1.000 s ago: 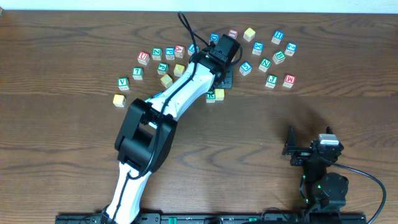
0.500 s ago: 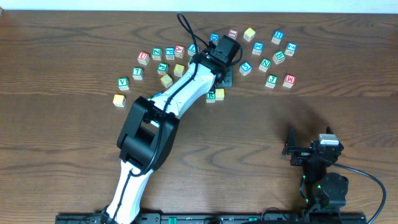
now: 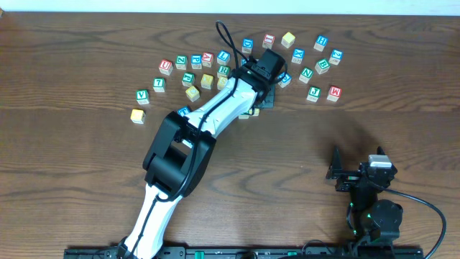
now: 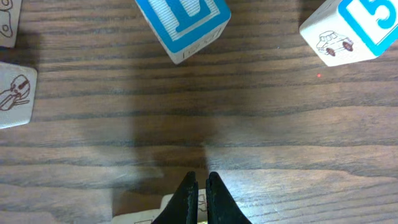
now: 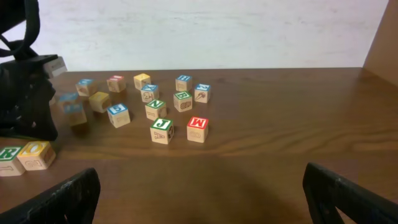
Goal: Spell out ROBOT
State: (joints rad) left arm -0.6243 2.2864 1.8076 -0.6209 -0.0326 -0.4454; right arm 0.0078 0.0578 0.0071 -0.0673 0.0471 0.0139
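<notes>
Meanwhile the left arm (image 3: 223, 104) swung its jaws rightward.

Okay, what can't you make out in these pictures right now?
Overhead: the left arm hides whatever lies under it; letters on the scattered cubes are mostly too small.
Left wrist: the top edge cuts off the blue-edged cube, leaving its letter incomplete.
Right wrist: two blue-topped cubes beside the arm are blurred.
</notes>
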